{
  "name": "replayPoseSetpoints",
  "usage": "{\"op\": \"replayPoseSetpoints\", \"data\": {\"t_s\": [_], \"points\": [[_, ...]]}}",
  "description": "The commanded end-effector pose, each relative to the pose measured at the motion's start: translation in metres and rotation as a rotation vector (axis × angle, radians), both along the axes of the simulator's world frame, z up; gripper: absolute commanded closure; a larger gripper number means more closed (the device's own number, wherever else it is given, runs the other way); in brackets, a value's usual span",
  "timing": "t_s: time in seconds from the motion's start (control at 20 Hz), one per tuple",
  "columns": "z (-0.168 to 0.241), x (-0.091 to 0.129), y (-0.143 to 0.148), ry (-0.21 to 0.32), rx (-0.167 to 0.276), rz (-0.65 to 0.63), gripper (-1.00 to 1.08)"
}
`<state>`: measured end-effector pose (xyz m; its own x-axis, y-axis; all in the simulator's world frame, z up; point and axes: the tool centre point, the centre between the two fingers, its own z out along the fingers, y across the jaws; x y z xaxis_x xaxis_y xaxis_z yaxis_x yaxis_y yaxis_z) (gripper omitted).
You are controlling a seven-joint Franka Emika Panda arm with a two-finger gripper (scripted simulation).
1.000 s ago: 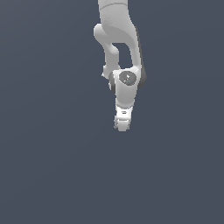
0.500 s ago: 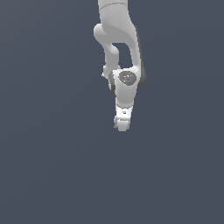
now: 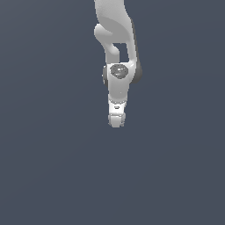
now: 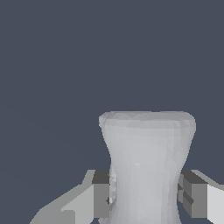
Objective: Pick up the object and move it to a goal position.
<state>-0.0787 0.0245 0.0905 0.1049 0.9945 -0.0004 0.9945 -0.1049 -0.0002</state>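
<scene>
The arm (image 3: 117,52) reaches down from the top edge of the exterior view, bends at a joint near the middle of the frame, and points its wrist straight down over the plain dark grey surface (image 3: 48,167). The gripper (image 3: 116,124) sits at its lower end. In the wrist view the gripper (image 4: 146,200) is clamped on the object (image 4: 146,166), its two dark pads pressing the narrow waist of the pale, flared, mottled thing from either side.
</scene>
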Motion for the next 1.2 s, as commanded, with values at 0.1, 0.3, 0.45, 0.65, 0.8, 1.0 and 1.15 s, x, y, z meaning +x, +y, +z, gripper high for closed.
{"op": "replayPoseSetpoints", "data": {"t_s": [0.1,0.3,0.45,0.65,0.8,1.0,1.15], "points": [[0.021,-0.009,-0.030,-0.001,0.000,-0.001,1.08],[0.044,-0.019,-0.064,-0.001,0.001,-0.001,1.08],[0.062,-0.027,-0.091,-0.001,0.001,-0.001,1.08],[0.088,-0.037,-0.129,-0.002,0.003,0.000,1.08],[0.107,-0.045,-0.157,-0.002,0.004,0.000,1.08],[0.129,-0.053,-0.189,-0.002,0.004,0.000,1.08],[0.142,-0.058,-0.208,-0.001,0.003,-0.001,1.08]]}}
